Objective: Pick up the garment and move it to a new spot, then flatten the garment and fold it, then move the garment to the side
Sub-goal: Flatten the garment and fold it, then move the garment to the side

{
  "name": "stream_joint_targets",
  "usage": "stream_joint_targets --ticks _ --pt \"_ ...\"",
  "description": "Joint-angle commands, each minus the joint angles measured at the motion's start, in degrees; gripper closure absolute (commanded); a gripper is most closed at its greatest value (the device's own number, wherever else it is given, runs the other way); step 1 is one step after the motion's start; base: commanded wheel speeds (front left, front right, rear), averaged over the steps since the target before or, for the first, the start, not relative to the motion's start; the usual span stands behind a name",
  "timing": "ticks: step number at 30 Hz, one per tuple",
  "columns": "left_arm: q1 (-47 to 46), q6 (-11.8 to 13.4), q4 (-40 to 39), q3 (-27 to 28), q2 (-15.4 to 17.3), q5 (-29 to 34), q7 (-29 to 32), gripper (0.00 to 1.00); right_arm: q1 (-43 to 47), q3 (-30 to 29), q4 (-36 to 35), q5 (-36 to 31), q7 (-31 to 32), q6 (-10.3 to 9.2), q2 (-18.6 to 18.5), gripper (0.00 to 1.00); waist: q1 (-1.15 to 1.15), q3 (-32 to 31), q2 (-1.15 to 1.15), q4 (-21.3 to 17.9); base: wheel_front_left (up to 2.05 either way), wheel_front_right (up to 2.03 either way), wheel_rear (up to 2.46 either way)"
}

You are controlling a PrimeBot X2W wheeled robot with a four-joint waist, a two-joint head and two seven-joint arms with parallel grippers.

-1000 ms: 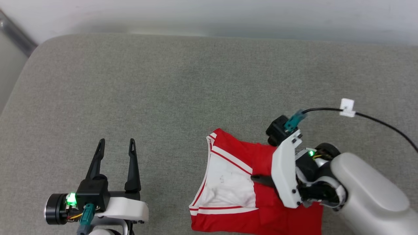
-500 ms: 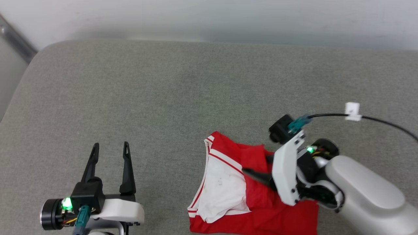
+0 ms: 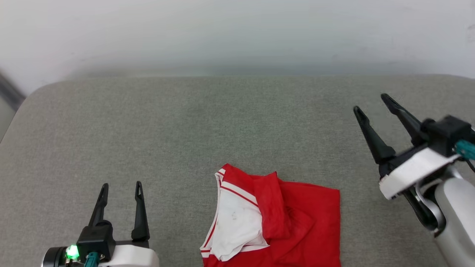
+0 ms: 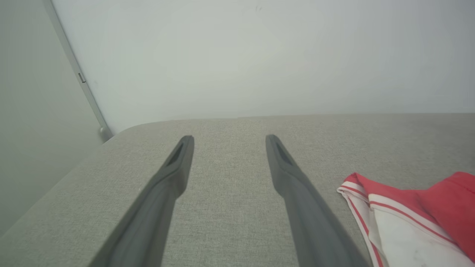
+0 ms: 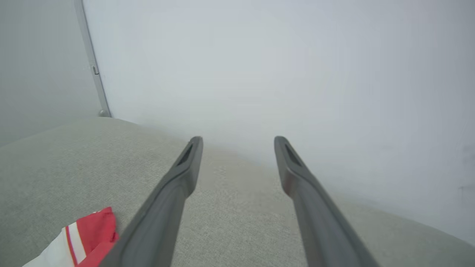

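Garment, head view: garment [image 3: 282,218] lies at 6 o'clock on the grey cushion [image 3: 185,129]. It is bunched into a rough red block, with its white sleeve [image 3: 233,218] on the 9 o'clock side and a loose red flap [image 3: 272,207] across the middle.
Left gripper, head view: left gripper [image 3: 121,184] sits at 7 o'clock, fingers spread and empty, well apart from the cloth.
Right gripper, head view: right gripper [image 3: 370,103] hangs at 3 o'clock, fingers spread with nothing between them, clear of the cloth.
Left wrist view: left gripper [image 4: 229,137] has its fingers parted over bare cushion. The white sleeve [image 4: 404,233] lies near, at 4 o'clock.
Right wrist view: right gripper [image 5: 238,139] has its fingers parted and points toward the wall [image 5: 259,55]. A corner of the garment [image 5: 92,228] shows at 7 o'clock.
Step in hand: probably the move to the side, since the fold looks done though untidy.
Doing it well: pinch through every layer at the thick edge, one gripper at each end. Close fully before lifting, because thin jersey slips. Carry it low and level so the flap does not fall open.
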Motion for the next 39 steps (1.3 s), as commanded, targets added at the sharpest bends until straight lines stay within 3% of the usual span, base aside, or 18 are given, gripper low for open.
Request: stream_joint_targets --ticks 1,8,15,28,35,39 --pt "0.8 0.2 -0.3 0.4 0.1 0.0 -0.1 0.00 2.5 -2.5 0.0 -2.1 -1.9 -0.02 1.2 0.00 0.00 -1.1 0.00 -1.0 0.00 0.00 0.00" --pt "2.8 -0.4 -0.9 0.9 0.1 0.2 -0.1 0.00 12.8 -16.3 -4.4 -11.4 -5.6 -0.02 8.2 0.00 0.00 -3.0 0.00 -2.5 0.00 0.00 0.00" --pt "4.5 -0.5 -1.5 1.1 0.0 -0.1 -0.1 0.00 23.1 -24.2 -11.2 -15.7 -5.7 -0.03 15.7 0.00 0.00 -4.5 0.00 -2.7 0.00 0.00 0.00" --pt "6.5 -1.5 -1.2 0.1 -0.3 -0.3 -0.1 0.00 34.2 -26.6 -14.9 -18.0 -5.7 -0.02 21.7 0.00 0.00 -5.8 0.00 -1.9 0.00 0.00 0.00" --pt "6.7 -1.5 -1.3 0.5 -0.4 -0.3 -0.1 0.00 35.2 -26.4 -15.1 -18.6 -5.7 -0.02 22.6 0.00 0.00 -6.0 0.00 -2.0 0.00 0.00 0.00" --pt "6.7 -1.4 -1.5 0.8 -0.4 -0.3 -0.1 0.00 30.4 -26.2 -16.3 -19.2 -5.7 -0.02 21.5 0.00 0.00 -5.6 0.00 -2.6 0.00 0.00 0.00"
